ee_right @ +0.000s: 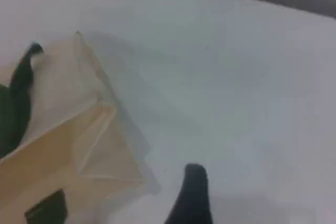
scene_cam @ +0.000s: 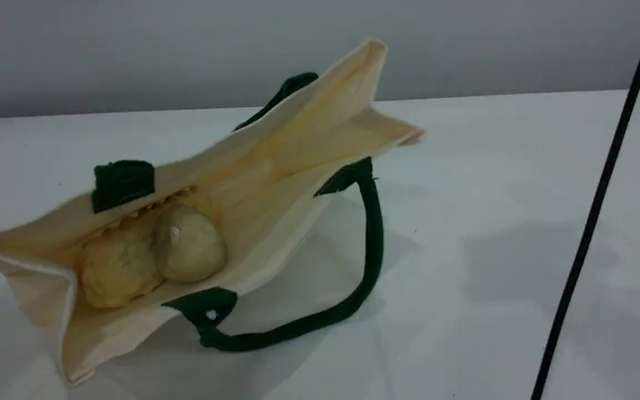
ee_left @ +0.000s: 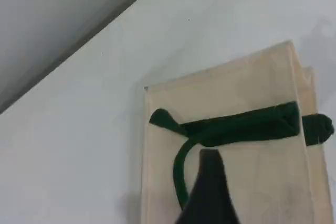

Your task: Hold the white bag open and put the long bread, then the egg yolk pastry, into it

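Slumping open on the table, the white bag holds the long bread and the egg yolk pastry. The right gripper is spread and empty; whether the left gripper is parted cannot be told.

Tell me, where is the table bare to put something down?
Bare table lies right of the bag, up to the black cable, and behind it toward the wall. Crowded: inside the bag, where bread and pastry sit.
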